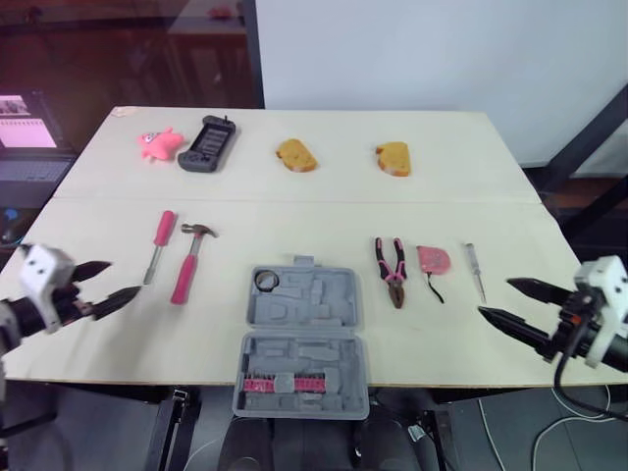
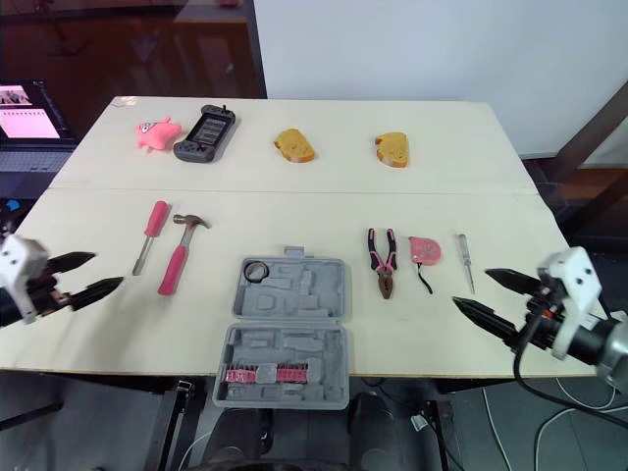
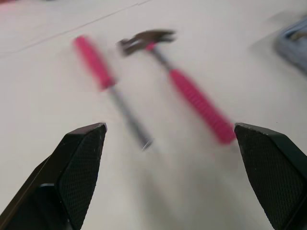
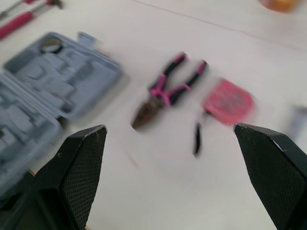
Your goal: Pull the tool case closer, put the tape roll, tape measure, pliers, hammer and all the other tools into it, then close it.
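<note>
Pale table [image 1: 324, 196] carries the open case [image 1: 302, 334] at 6 o'clock, with the tape roll [image 1: 267, 281] inside. Hammer [image 1: 188, 263] lies at the case's 10 o'clock, pliers [image 1: 391, 267] and tape measure [image 1: 433, 260] at 2. Left fingers [image 1: 113, 299] and right fingers [image 1: 510, 327] gape wide, empty. Loading seems in hand; next calls for reaching down onto a handle.

Open tool case [image 1: 302, 334] — tools [image 1: 186, 260] alongside

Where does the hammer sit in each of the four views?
Left eye: hammer left of the tool case.
Right eye: hammer, same spot.
Left wrist: hammer close ahead.
Right wrist: hammer far off, beyond the tool case.
Shared landmark: pink-handled screwdriver lying alongside it.
</note>
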